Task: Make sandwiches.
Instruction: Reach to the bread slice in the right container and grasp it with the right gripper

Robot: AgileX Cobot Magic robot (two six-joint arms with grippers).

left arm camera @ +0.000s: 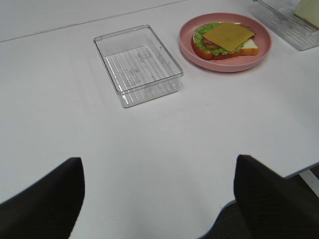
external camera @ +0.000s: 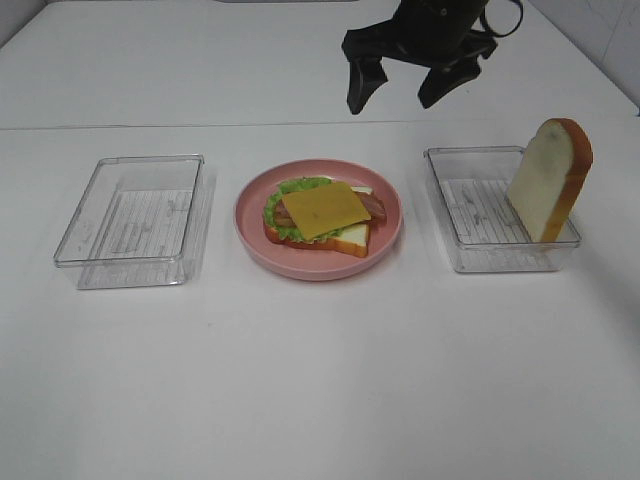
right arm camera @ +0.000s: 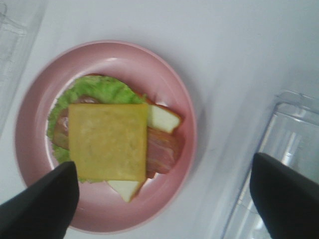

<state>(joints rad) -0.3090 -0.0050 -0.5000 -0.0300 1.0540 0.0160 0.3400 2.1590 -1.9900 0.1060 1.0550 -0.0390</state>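
Over on the right, the last bread slice (external camera: pixel 549 178) leans upright in the clear tray (external camera: pixel 470 255). The right gripper (external camera: pixel 400 92), jaws wide and empty, hangs closest, above the cheese-topped stack (external camera: pixel 322 213).

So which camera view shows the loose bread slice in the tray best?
The exterior high view: the bread slice shows whole, leaning on edge in the right clear tray. The left wrist view catches only a pale corner at the frame edge. The right wrist view shows only part of the tray, no slice.
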